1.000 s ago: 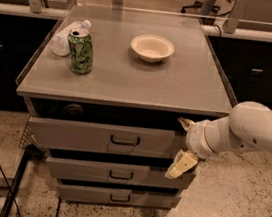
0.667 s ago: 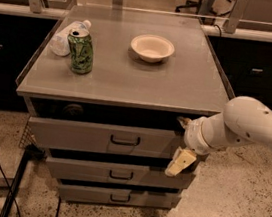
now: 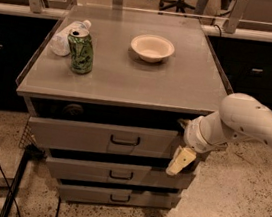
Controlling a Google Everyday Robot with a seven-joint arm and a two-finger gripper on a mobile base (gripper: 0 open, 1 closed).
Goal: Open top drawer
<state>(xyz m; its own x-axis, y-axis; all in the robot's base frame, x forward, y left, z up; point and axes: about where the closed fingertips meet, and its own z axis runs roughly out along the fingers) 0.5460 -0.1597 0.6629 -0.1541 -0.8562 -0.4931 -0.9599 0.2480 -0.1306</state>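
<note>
End effector (image 3: 182, 146) at right edge of top drawer (image 3: 91, 137), grip state unclear; open floor (image 3: 235, 213) rightward.

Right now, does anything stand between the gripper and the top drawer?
Nothing visible does. The gripper is at the right end of the front of the top drawer, with no object between them.

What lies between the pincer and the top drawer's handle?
Only bare front of the top drawer, from its handle to the pincer at its right end, in the camera view.
</note>
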